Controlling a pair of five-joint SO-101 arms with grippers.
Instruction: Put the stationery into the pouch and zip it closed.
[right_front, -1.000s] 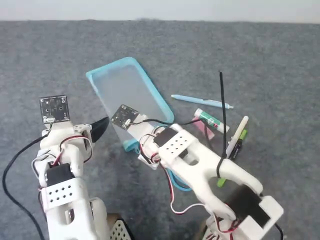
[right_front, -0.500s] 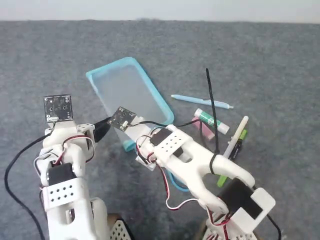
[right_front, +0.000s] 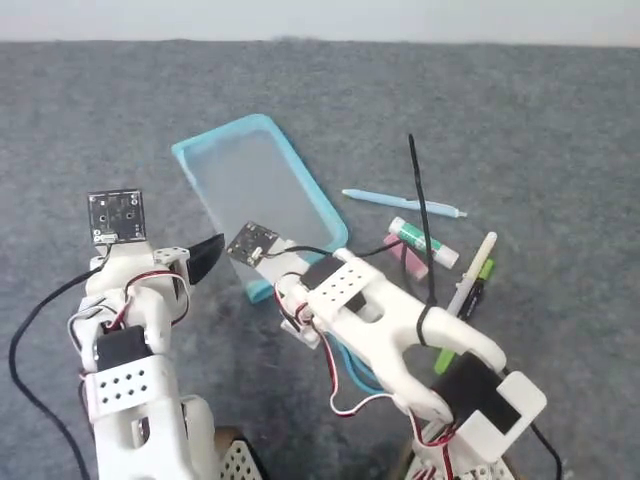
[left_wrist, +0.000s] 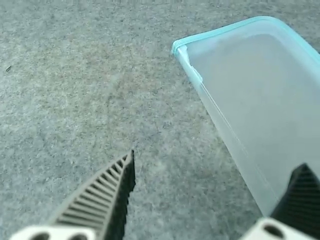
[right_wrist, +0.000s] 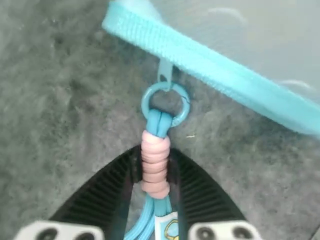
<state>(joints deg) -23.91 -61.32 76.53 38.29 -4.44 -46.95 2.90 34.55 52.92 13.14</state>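
Note:
The translucent pouch (right_front: 255, 185) with a teal zip edge lies flat on the grey carpet; it also appears in the left wrist view (left_wrist: 255, 95). My right gripper (right_wrist: 155, 157) is shut on the pink-beaded zipper pull (right_wrist: 154, 167), whose teal ring (right_wrist: 165, 104) hangs from the zip band (right_wrist: 210, 57) at the pouch's near corner. My left gripper (left_wrist: 215, 167) stands open just left of that corner, empty. To the right of the pouch lie a blue pen (right_front: 405, 203), a glue stick (right_front: 425, 242), a pink eraser (right_front: 405, 260), a white pen (right_front: 475, 268) and a green marker (right_front: 468, 305).
The right arm's white body (right_front: 400, 330) covers the pouch's near end and part of the stationery. A black cable tie (right_front: 420, 210) sticks up from that arm. Bare carpet (right_front: 520, 130) stretches behind and to the left.
The right arm has shifted a little left and toward the near side, and its gripper has closed on the zipper pull. The left arm's wrist moved slightly right early on, then stayed.

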